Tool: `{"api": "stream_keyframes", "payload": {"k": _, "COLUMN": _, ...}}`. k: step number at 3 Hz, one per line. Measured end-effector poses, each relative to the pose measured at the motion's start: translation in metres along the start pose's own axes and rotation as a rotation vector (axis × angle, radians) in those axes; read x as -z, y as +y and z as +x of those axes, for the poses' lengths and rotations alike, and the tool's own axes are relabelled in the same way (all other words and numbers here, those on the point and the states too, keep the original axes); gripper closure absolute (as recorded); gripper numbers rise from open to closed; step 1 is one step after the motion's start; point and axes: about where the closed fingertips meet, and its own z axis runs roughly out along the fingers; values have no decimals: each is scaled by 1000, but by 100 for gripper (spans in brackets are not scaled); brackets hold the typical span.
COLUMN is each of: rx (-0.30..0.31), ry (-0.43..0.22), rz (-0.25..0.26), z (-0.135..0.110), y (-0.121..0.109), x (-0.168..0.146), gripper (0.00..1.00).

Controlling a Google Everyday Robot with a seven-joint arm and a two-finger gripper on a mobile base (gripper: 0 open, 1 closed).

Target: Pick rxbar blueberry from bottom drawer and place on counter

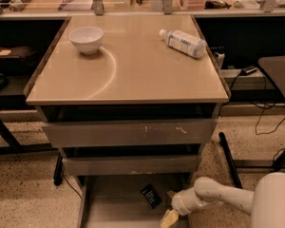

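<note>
The rxbar blueberry (151,195) is a small dark wrapper lying flat on the grey floor of the open bottom drawer (114,203), towards its right side. My gripper (170,215) reaches in from the lower right on a white arm and hangs over the drawer's right part, just right of and below the bar, not touching it. Its yellowish fingertips (167,219) point down and left. The tan counter (128,65) tops the drawer unit above.
A white bowl (86,39) stands on the counter's far left and a clear plastic bottle (183,42) lies at its far right. Two shut grey drawers (128,133) sit above the open one. A dark table edge (280,75) and cables are at the right.
</note>
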Motion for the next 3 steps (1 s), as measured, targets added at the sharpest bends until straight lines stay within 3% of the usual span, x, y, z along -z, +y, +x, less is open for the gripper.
{"api": "stream_keyframes", "payload": {"k": 1, "rx": -8, "ry": -56, "rz": 32, "z": 12, "y": -11, "x": -48, "gripper": 0}}
{"api": "stream_keyframes", "payload": {"k": 3, "rx": -14, "ry": -76, "rz": 3, "z": 17, "y": 0, "x": -59, "gripper": 0}}
